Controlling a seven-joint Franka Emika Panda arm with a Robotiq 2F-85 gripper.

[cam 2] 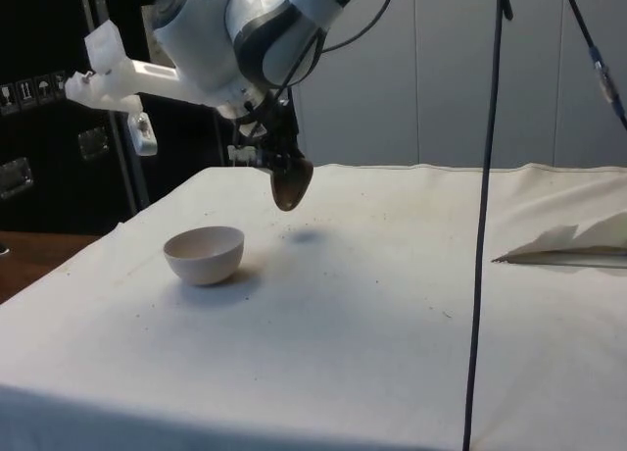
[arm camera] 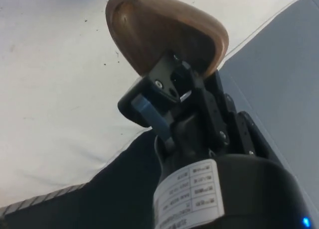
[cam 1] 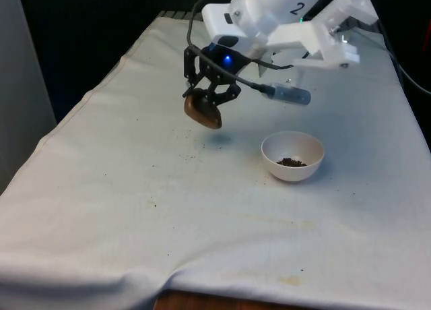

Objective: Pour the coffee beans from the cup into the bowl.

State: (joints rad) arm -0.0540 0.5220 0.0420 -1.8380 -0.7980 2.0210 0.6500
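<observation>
While the gripper clamps the brown wooden cup by its rim, tipped well over in the air, the white bowl sits at about four o'clock from it in the front view, already holding beans, so pouring looks done.

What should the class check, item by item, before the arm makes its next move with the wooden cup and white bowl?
1. Fingers clamped on the wooden cup: ok.
2. Cup lifted off the cloth: ok.
3. White bowl upright: ok.
4. Beans in the bowl: ok, a small heap.
5. Cup emptied: cannot tell, its inside is hidden.
6. Cloth free of spills: not ok, dark specks near the cup's shadow.
</observation>
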